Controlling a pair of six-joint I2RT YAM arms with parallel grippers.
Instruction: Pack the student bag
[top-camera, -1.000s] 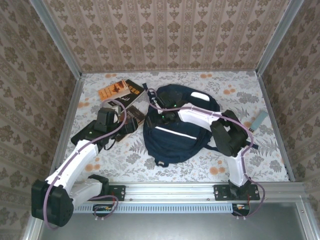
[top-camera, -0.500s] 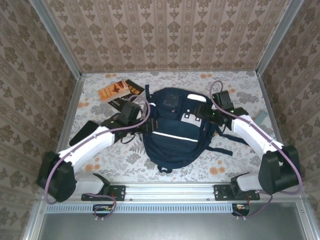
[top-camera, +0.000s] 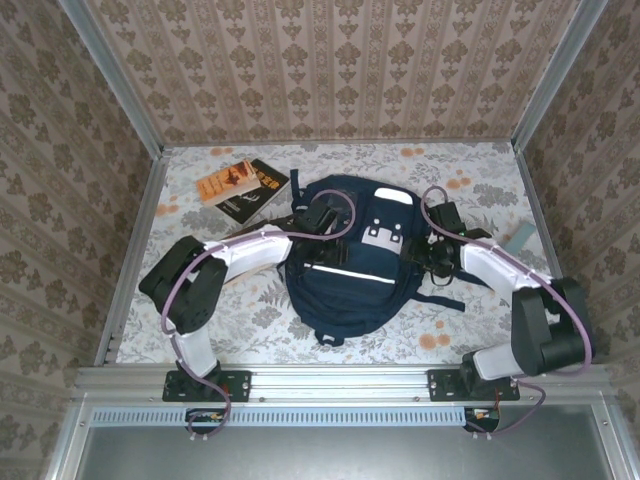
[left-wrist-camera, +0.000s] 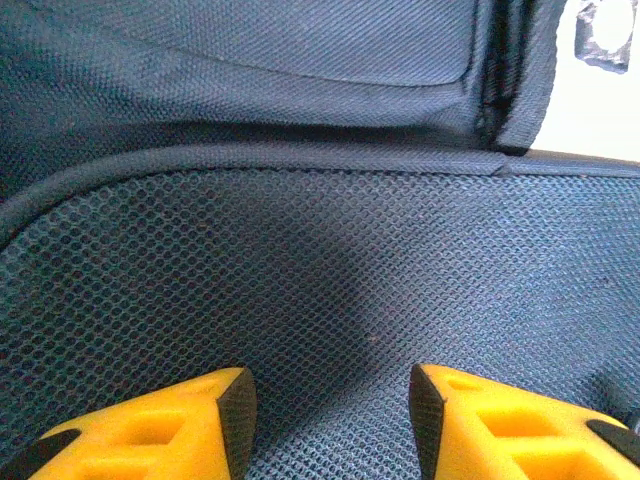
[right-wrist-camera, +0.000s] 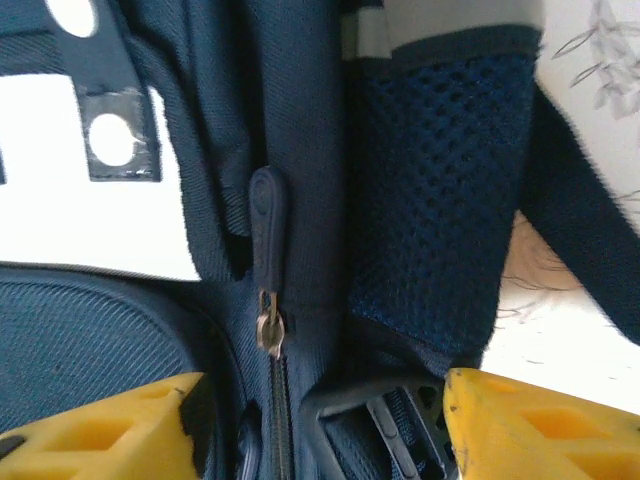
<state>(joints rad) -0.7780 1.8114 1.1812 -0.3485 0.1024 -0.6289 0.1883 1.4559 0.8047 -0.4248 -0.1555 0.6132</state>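
The student bag (top-camera: 345, 285), a navy backpack with a white stripe and grey-white patches, lies flat in the middle of the table. My left gripper (top-camera: 318, 225) hovers over its upper left part; in the left wrist view it (left-wrist-camera: 330, 410) is open, its yellow fingers (left-wrist-camera: 170, 430) spread just above the bag's navy mesh panel (left-wrist-camera: 330, 270). My right gripper (top-camera: 425, 255) is at the bag's right side. In the right wrist view it (right-wrist-camera: 320, 420) is open, with a zipper pull (right-wrist-camera: 266, 230), a black buckle (right-wrist-camera: 390, 425) and a mesh side pocket (right-wrist-camera: 430, 180) in front of it.
Two books (top-camera: 240, 185) lie at the back left of the floral table (top-camera: 250, 320). A small teal item (top-camera: 520, 240) rests near the right wall. Dark straps (top-camera: 460, 300) trail from the bag's right side. Patterned walls enclose the table on three sides.
My left arm has swung right, bringing its gripper onto the bag's upper left. My right gripper has pulled in against the bag's right side. The bag shifted slightly.
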